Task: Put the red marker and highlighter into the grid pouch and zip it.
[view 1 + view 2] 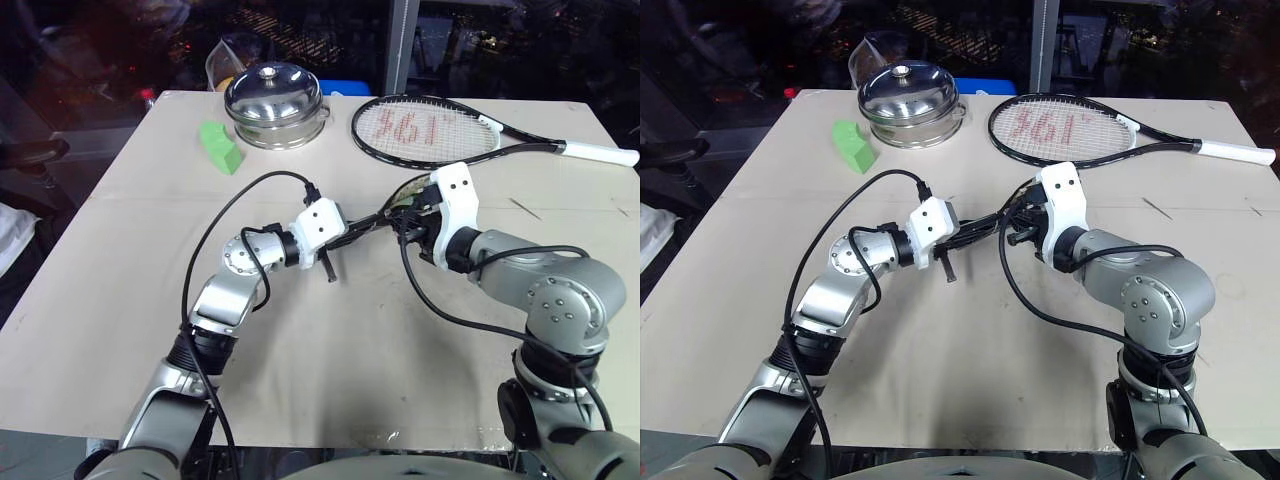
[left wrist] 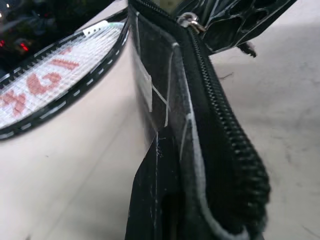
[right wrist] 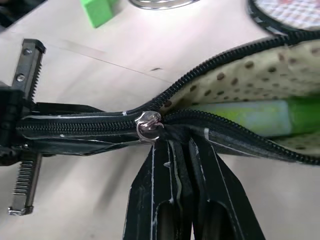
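Note:
The grid pouch (image 1: 372,226) hangs level above the table between my two grippers. My left gripper (image 1: 348,233) is shut on its closed end, where the zipper teeth (image 2: 235,135) run along the top edge. At the silver slider (image 3: 148,125), my right gripper (image 3: 170,144) is shut on the zipper pull. From the slider toward the left gripper the zip is closed. Beyond it the pouch gapes, showing a dotted lining (image 3: 240,80) with the light-green highlighter (image 3: 260,117) lying inside. The red marker is hidden.
A tennis racket (image 1: 425,130) lies on the table behind the pouch, its white handle toward the right edge. A lidded steel pot (image 1: 275,100) and a bright green wedge block (image 1: 220,147) stand at the back left. Bare tabletop (image 1: 350,360) spreads below the arms.

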Robot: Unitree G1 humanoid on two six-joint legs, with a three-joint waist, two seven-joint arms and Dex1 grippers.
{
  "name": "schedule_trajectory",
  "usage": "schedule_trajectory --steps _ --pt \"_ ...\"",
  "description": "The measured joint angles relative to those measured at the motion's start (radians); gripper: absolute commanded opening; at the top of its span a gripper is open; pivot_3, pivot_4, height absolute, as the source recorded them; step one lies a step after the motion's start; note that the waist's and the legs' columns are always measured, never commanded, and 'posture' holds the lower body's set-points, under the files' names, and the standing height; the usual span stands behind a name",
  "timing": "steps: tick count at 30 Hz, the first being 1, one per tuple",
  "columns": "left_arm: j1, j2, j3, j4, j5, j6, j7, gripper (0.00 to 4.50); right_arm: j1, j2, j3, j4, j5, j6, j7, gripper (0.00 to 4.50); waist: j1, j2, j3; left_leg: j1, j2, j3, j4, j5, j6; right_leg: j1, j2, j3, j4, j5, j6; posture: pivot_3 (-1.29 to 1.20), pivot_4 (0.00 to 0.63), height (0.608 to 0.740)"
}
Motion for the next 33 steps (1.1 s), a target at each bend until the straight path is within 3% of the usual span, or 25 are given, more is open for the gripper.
schedule_trajectory --steps 7,16,19,20,21,26,29,33 --pt "0.002 0.035 0.002 0.067 0.031 -0.11 -0.011 0.0 0.122 -0.154 -0.165 -0.044 -0.154 0.037 -0.061 0.05 0.01 0.0 0.0 -0.001 -0.002 0.001 0.0 0.0 0.0 0.0 -0.002 0.0 -0.001 0.0 0.001 0.0 0.15 0.74" --pt "0.001 0.029 -0.017 0.099 0.046 -0.179 -0.015 0.0 0.194 -0.241 -0.191 -0.1 -0.131 0.02 0.083 0.05 0.001 0.0 0.0 0.0 0.0 0.0 -0.001 0.0 0.0 0.0 0.001 0.001 -0.001 0.0 0.0 0.0 0.15 0.74" --pt "0.0 0.039 -0.018 0.111 0.037 -0.194 -0.053 0.0 0.259 -0.293 -0.186 -0.12 -0.1 -0.02 0.168 1.3 0.004 0.0 0.0 0.0 -0.001 0.001 -0.001 0.0 0.0 0.0 0.0 0.001 -0.001 0.0 0.001 0.0 0.15 0.74" --pt "0.005 0.046 -0.017 0.111 0.005 -0.2 -0.095 0.72 0.35 -0.363 -0.175 -0.14 -0.086 -0.097 0.249 2.04 0.009 0.0 0.0 -0.001 -0.003 0.0 -0.001 0.0 0.0 0.0 0.0 0.0 -0.002 -0.002 0.003 0.0 0.15 0.74" --pt "0.007 0.049 -0.016 0.112 0.002 -0.2 -0.098 0.88 0.356 -0.366 -0.175 -0.14 -0.085 -0.101 0.256 2.23 0.008 0.0 0.0 -0.001 -0.003 0.0 -0.001 0.0 0.0 0.0 0.0 0.0 -0.002 -0.002 0.003 0.0 0.15 0.74" --pt "0.079 0.111 0.023 0.085 -0.105 -0.153 -0.198 3.07 0.693 -0.469 -0.214 -0.187 -0.098 -0.48 0.528 4.34 0.002 -0.001 0.001 0.0 -0.002 0.0 -0.001 0.0 0.001 0.001 -0.001 0.001 -0.003 -0.004 0.007 0.0 0.15 0.74" --pt "0.216 0.174 0.113 -0.04 -0.273 0.051 -0.227 4.45 0.878 -0.446 -0.334 -0.169 -0.119 -0.794 0.702 4.38 -0.006 -0.001 0.001 0.001 0.0 -0.001 -0.001 0.0 0.0 0.001 0.0 0.001 -0.002 -0.005 0.008 0.0 0.15 0.74" --pt "0.437 0.286 0.289 -0.206 -0.433 0.223 -0.232 4.48 1.05 -0.438 -0.481 -0.095 -0.154 -1.157 0.908 4.38 0.0 -0.001 0.002 0.004 0.0 -0.001 -0.001 0.0 0.0 0.003 -0.002 0.001 -0.002 -0.006 0.008 0.0 0.15 0.74"
